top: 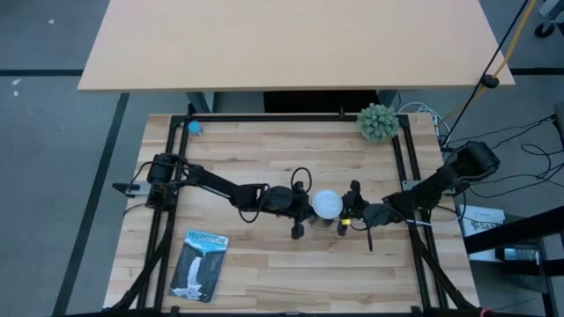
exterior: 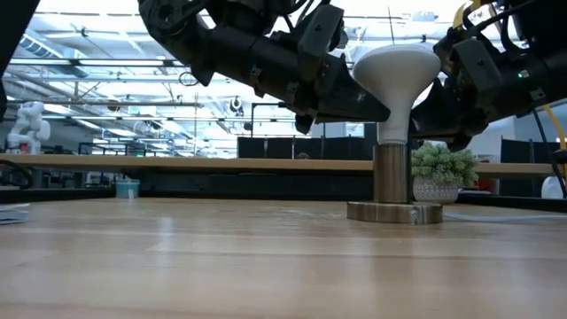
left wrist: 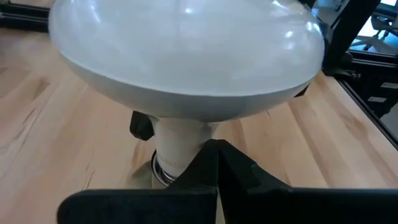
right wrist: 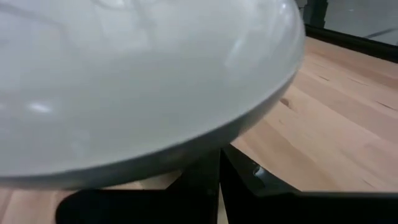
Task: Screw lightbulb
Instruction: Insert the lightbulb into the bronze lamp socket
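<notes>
The lightbulb (top: pixel 329 204) is seen standing upright in a metal socket (exterior: pixel 393 174) whose round flat base (exterior: pixel 394 213) rests on the wooden table (top: pixel 264 150). The white globe is uppermost and its pale neck goes down into the socket.

The left gripper (top: pixel 307 205) is found just beside the bulb on one side, and the right gripper (top: pixel 351 211) just beside it on the other, so that the bulb lies between the two. In the left wrist view the fingers (left wrist: pixel 211 168) are shown pressed together with no gap, directly in front of the bulb's neck; nothing is held between them. In the right wrist view the fingers (right wrist: pixel 214 177) are likewise closed tight against each other, below the edge of the globe, and nothing is gripped. Whether either gripper touches the bulb cannot be told.

Farther from the grippers, a small green plant (top: pixel 377 122) is placed near the far right corner of the table, and a printed packet (top: pixel 199 263) lies near the left arm's front side.
</notes>
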